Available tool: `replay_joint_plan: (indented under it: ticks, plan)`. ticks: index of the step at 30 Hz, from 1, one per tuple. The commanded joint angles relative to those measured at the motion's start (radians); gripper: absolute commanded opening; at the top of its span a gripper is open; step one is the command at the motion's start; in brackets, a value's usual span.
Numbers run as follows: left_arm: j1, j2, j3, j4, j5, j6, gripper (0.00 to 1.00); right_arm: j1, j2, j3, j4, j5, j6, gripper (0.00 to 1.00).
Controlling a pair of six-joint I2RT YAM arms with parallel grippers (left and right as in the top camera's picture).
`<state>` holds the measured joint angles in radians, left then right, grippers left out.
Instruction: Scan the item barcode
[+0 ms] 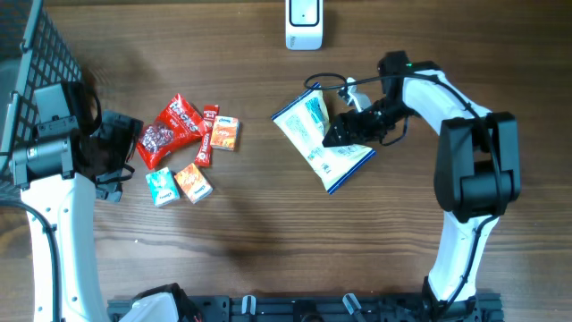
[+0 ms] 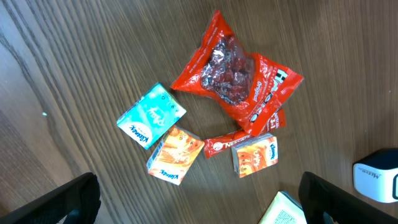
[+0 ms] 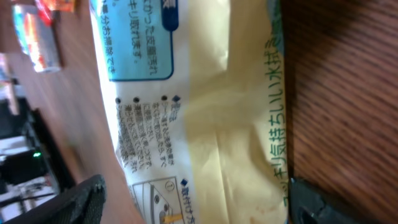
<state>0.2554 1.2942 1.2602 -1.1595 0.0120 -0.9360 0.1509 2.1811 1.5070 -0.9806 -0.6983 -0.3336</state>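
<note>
Straddling, with the right pincer point(image 1: 347, 131) spread wide and gripping nothing yet, the cream packet point(image 1: 306, 123) lying flat near the middle of the tabletop point(image 1: 268, 237), well short of the scanner point(image 1: 304, 22), likely lining up a lift toward it. Idling the left pincer point(image 2: 199, 205), also open, above the red bag point(image 2: 239, 78) near the left edge, well clear of the work.

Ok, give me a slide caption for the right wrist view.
Right gripper open astride a cream, blue-printed plastic packet lying on the dark wooden table.
</note>
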Motion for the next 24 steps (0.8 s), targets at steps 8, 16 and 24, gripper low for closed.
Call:
replay_joint_plan:
  ticks: [8,16,24]
  plan:
    - [0.005,0.002,0.003,0.000,-0.013,0.012,1.00,0.049,0.045,-0.114,0.128,0.205,0.109,0.81]
    - [0.005,0.002,0.003,0.000,-0.013,0.012,1.00,0.076,0.045,-0.115,0.139,0.212,0.157,0.15]
    - [0.005,0.002,0.003,0.003,-0.013,0.012,1.00,0.084,0.039,-0.090,0.127,0.159,0.236,0.04]
